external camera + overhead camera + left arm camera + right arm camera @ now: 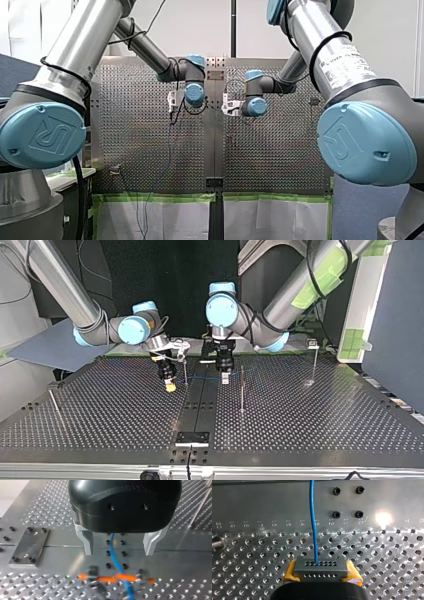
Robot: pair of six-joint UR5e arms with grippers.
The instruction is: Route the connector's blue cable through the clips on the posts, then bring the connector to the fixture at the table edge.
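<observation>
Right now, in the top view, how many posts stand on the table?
4: one post at the top view's left, one beside my right gripper, one near the middle, one at the right. Arms may hide others.

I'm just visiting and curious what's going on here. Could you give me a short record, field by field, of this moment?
Right tool: shut on the dark gray connector, yellow pads on both its sides
Left tool: open, metal fingers either side of the blue cable, not gripping it
Cable path: leaves the connector and runs over the perforated table
Posts: thin, upright; whether the cable sits in any clip is too small to tell
Fixture: dark plate at the table edge, connector not there yet
</observation>
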